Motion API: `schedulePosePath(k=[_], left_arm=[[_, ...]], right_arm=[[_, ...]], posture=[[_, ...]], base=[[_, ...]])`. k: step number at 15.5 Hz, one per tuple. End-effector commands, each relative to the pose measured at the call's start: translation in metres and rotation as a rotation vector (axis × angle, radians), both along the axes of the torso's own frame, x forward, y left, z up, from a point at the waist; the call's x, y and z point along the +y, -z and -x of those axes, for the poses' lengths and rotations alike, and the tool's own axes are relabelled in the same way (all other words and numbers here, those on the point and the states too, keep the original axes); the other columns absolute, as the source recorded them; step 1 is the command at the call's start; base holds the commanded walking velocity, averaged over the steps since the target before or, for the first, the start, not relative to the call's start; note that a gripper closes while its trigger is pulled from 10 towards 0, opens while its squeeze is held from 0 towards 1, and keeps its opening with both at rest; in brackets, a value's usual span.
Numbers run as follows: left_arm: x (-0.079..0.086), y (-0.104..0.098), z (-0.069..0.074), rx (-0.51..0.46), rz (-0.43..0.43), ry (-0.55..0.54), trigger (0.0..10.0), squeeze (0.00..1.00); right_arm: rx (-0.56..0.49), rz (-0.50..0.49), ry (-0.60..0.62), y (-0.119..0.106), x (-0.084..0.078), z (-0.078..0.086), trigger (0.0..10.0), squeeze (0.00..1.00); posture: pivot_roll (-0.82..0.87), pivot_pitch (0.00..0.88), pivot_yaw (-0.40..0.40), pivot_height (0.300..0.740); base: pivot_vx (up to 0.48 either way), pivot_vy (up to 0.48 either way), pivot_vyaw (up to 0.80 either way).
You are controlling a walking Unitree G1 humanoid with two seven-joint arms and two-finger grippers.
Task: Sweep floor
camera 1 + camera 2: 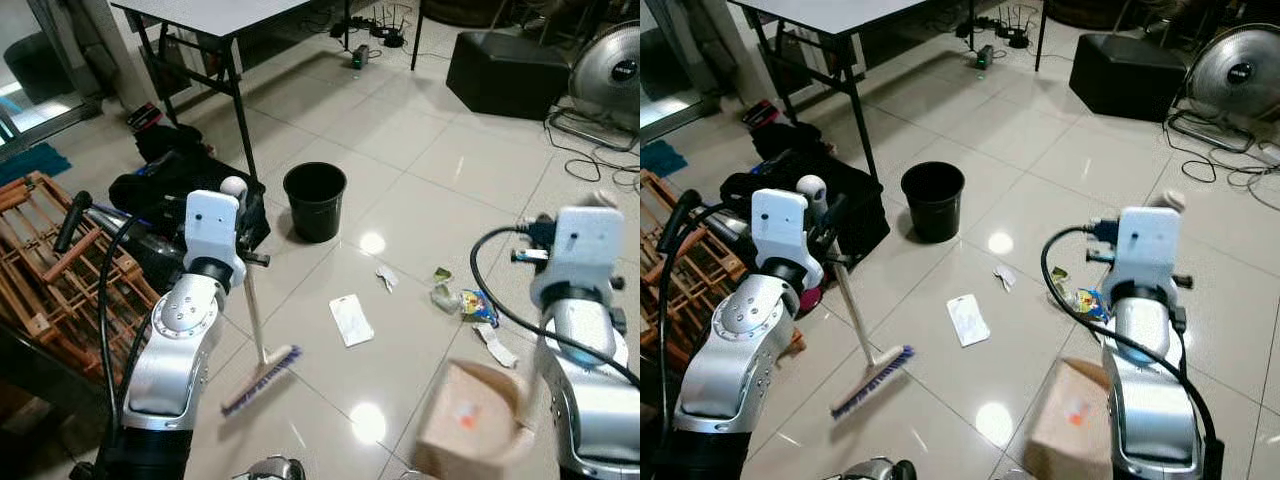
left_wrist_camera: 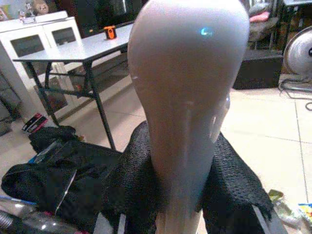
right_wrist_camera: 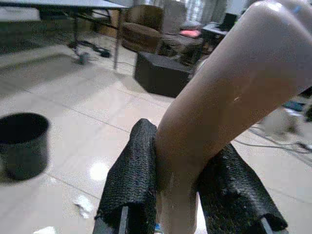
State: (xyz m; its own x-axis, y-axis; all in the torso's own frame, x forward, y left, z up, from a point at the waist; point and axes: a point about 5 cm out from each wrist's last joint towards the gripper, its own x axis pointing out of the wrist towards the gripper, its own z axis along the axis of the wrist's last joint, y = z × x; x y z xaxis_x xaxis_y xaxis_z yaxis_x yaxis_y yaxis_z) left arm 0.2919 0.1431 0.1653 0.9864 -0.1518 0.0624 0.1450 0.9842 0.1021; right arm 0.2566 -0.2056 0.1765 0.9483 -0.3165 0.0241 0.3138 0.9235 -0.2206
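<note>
My left gripper (image 2: 183,161) is shut on the rounded top of a pale broom handle (image 2: 187,97). The broom (image 1: 255,320) leans down to its purple-bristled head (image 1: 262,378) on the tiled floor in front of me. My right gripper (image 3: 180,180) is shut on the curved beige dustpan handle (image 3: 234,87). The tan dustpan (image 1: 470,420) hangs low at the front right, blurred. Litter lies between them: a flat white packet (image 1: 351,319), a small white scrap (image 1: 387,278), crumpled wrappers (image 1: 445,290), a colourful wrapper (image 1: 478,303) and a white paper strip (image 1: 497,345).
A black bucket (image 1: 315,200) stands beyond the litter. A folding table (image 1: 215,15) stands at the back left, with black bags (image 1: 170,180) by its leg and a wooden rack (image 1: 40,250) at the far left. A black box (image 1: 505,70), a fan (image 1: 610,70) and cables (image 1: 590,160) are at the back right.
</note>
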Motion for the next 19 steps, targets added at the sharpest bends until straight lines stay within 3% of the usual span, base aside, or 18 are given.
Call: schedulePosePath(k=[1,6,8,10,12,19], left_arm=[[0.001,-0.012,-0.003,-0.06,0.004,-0.001,10.0,0.0],[0.007,-0.015,-0.004,-0.072,0.017,-0.025,10.0,0.0],[0.006,-0.015,-0.007,-0.072,0.022,-0.026,10.0,0.0],[-0.002,-0.026,-0.018,-0.097,0.011,-0.004,10.0,0.0],[-0.002,-0.028,-0.016,-0.099,0.008,0.006,10.0,0.0],[0.0,-0.03,-0.018,-0.11,0.048,0.015,10.0,0.0]], right_arm=[[-0.057,-0.011,-0.025,-0.01,0.003,-0.002,10.0,0.0],[-0.081,-0.053,-0.083,-0.012,0.012,-0.007,10.0,0.0],[-0.071,-0.023,-0.07,-0.011,0.012,-0.01,10.0,0.0],[-0.062,0.002,-0.04,-0.016,0.007,-0.02,10.0,0.0],[-0.06,-0.06,-0.066,-0.012,0.009,-0.016,10.0,0.0],[-0.121,-0.073,-0.118,-0.022,0.017,-0.012,10.0,0.0]], posture=[[-0.1,0.04,0.065,0.74],[-0.08,0.052,0.049,0.74],[-0.07,0.053,0.051,0.74],[-0.03,0.127,0.047,0.74],[-0.04,0.142,0.048,0.74],[-0.12,0.123,0.106,0.74]], base=[[0.0,0.0,0.0],[0.0,0.0,0.0],[0.0,0.0,0.0],[0.0,0.0,0.0],[0.0,0.0,0.0],[0.128,0.0,0.0]])
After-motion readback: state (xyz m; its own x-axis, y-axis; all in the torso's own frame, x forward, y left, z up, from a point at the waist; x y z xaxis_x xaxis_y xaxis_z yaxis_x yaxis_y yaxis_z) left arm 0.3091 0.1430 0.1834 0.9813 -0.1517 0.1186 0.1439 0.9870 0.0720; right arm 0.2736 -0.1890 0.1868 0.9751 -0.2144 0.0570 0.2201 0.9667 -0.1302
